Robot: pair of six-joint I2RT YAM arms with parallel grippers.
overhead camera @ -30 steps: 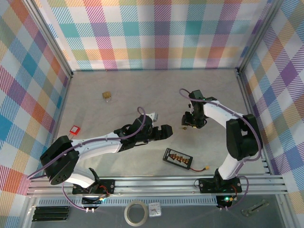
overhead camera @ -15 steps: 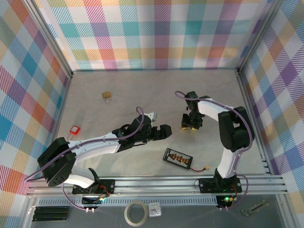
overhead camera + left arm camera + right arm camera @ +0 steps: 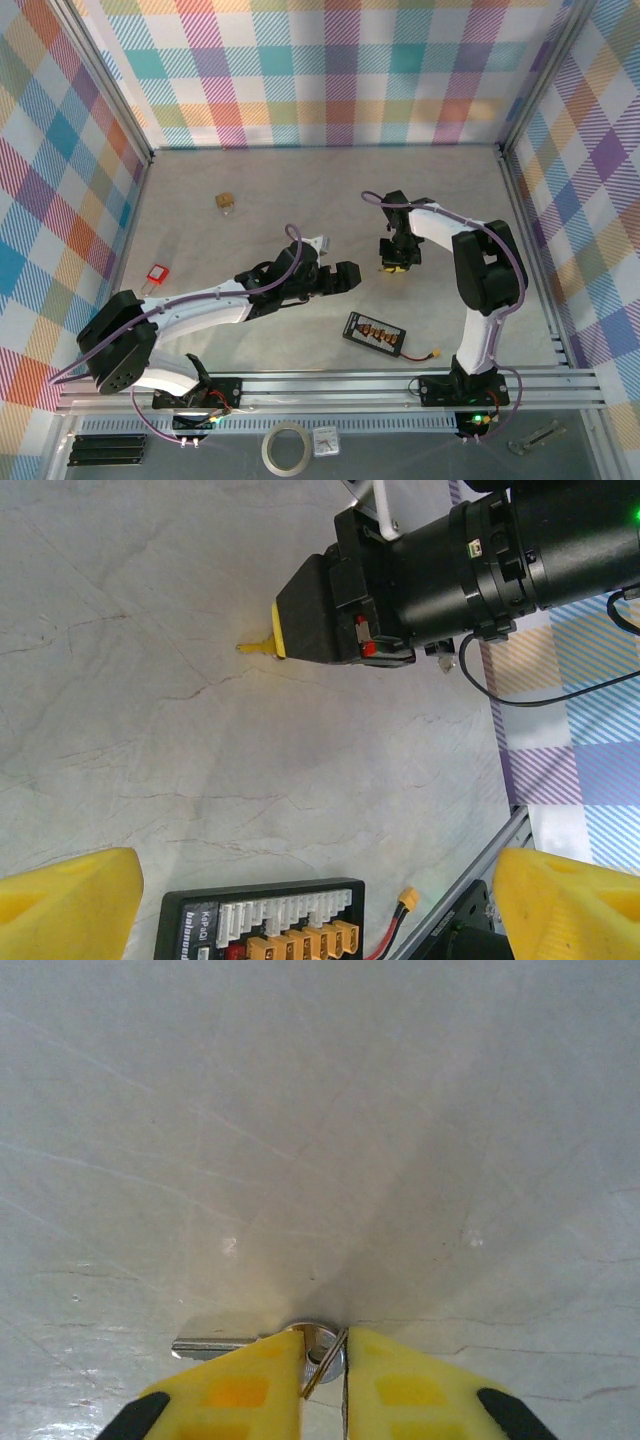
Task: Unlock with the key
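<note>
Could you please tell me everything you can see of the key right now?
The key is tiny, thin and silvery-grey, metal by its shine. Its narrow blade sticks out to the left in the right wrist view, lying flat on the pale table. Its rounded head, with a thin wire ring beside it, sits pinched between the yellow fingertips of the right tool. Its teeth are too small to make out.

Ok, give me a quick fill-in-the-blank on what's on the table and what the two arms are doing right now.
1. The right jaws pinch the small metal ___ lying on the table.
2. The left jaws stand wide ___, holding nothing.
3. The red padlock lies near the table's ___ edge.
Missing words: key; open; left.
</note>
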